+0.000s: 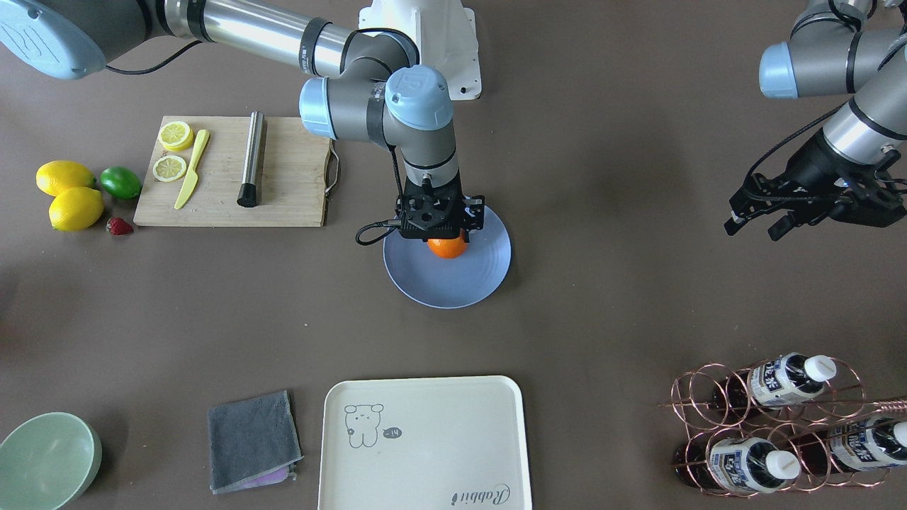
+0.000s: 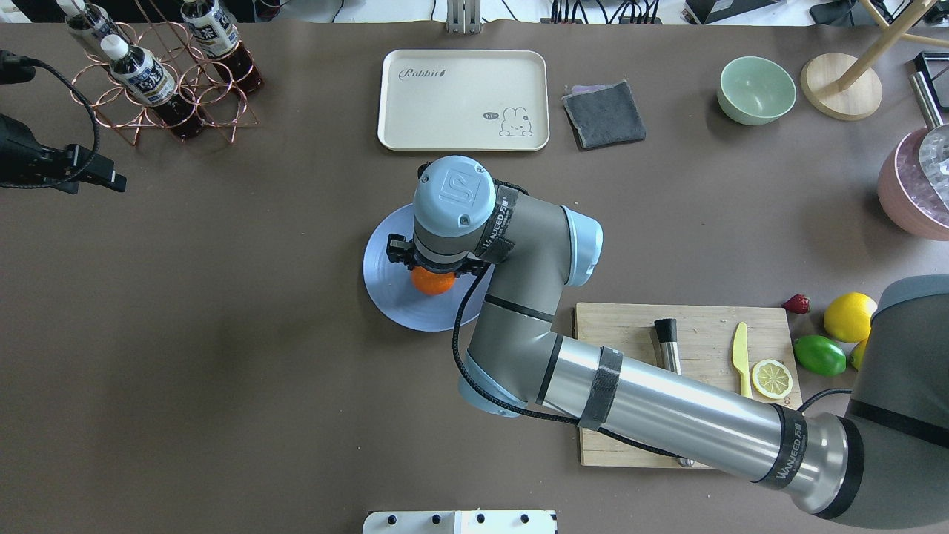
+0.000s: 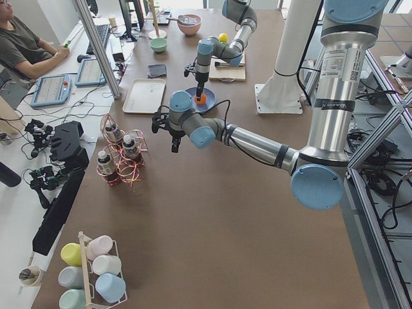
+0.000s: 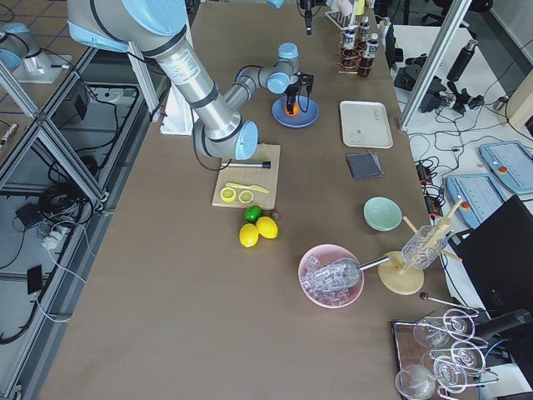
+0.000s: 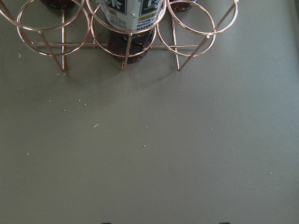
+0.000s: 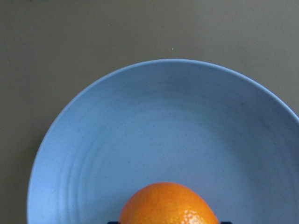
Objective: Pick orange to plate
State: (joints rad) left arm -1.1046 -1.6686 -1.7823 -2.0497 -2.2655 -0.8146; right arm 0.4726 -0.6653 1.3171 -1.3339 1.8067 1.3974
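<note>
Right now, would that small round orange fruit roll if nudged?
No: the small round orange fruit is still held between the right gripper's fingers. The shallow blue-grey plate beneath has a low rim that may stop only a gentle roll. The fruit's dimpled peel likely resists slipping.

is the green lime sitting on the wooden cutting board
No, the round green lime lies on the brown table beside two yellow lemons, off the rectangular wooden cutting board.
</note>
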